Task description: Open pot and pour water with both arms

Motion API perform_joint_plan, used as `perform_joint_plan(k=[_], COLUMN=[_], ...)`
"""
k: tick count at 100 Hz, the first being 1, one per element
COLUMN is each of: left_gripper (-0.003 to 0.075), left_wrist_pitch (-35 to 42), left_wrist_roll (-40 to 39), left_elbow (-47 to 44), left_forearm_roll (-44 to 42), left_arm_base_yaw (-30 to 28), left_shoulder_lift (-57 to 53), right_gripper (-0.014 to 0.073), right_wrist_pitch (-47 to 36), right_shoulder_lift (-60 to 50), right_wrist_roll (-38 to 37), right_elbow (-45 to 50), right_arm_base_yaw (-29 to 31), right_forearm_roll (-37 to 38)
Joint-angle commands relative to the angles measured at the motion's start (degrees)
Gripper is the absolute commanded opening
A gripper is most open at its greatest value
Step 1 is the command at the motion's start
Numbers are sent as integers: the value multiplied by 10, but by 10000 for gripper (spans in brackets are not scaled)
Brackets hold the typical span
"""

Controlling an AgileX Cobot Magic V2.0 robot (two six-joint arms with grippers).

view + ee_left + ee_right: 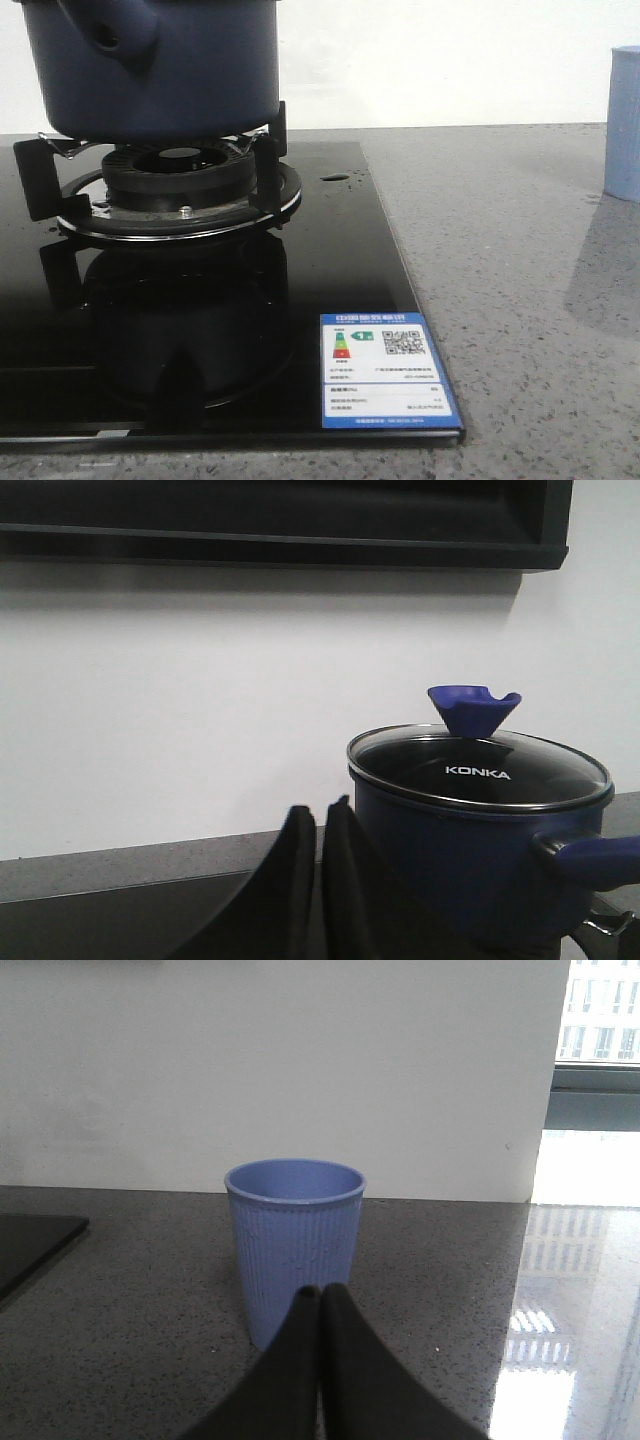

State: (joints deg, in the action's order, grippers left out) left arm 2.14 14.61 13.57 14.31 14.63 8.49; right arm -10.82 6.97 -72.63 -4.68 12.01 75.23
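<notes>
The large round dark navy-blue pot (150,70) with matte walls sits on the black metal burner grate (170,185) of a glossy black glass hob (330,260), toward ten o'clock in the front view, its stubby tubular side handle (110,30) with a hole facing the camera. In the left wrist view a glass lid (478,768) marked KONKA, with a blue knob (473,708), covers the pot. A small glossy puddle of water (334,178) lies on the hob at three o'clock from the burner. The grey speckled stone table (520,300) carries the hob and, at two o'clock, a pale-blue ribbed plastic cup (293,1245). The left fingers (318,880) are clenched together, empty, near the pot. The right fingers (322,1360) are likewise pressed closed, empty, just before the cup.
</notes>
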Motion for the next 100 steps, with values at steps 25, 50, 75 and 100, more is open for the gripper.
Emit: perform_joint_plan(k=[25,50,75,100], left_gripper=[-16,-16,-16,-16], left_wrist_pitch=[48,15,-11,-21], left_wrist_roll=[-8,-125,-131,-131], left_elbow=[-7,-93,-144,-143], left_forearm_roll=[-4,-105,-99,-91], left_arm_base_yaw=[-14,-100,-107,-107], left_shoulder_lift=[5,-66,-101,-101], right_gripper=[-64,-64,-64,-64], right_wrist_pitch=[-2,-2,-1,-1], right_shoulder_lift=[3,3,4,4], right_wrist_roll=[0,0,0,0], right_elbow=[-13,-13,-13,-13], right_arm_base_yaw=[3,3,3,3], right_forearm_roll=[-10,-10,-10,-10])
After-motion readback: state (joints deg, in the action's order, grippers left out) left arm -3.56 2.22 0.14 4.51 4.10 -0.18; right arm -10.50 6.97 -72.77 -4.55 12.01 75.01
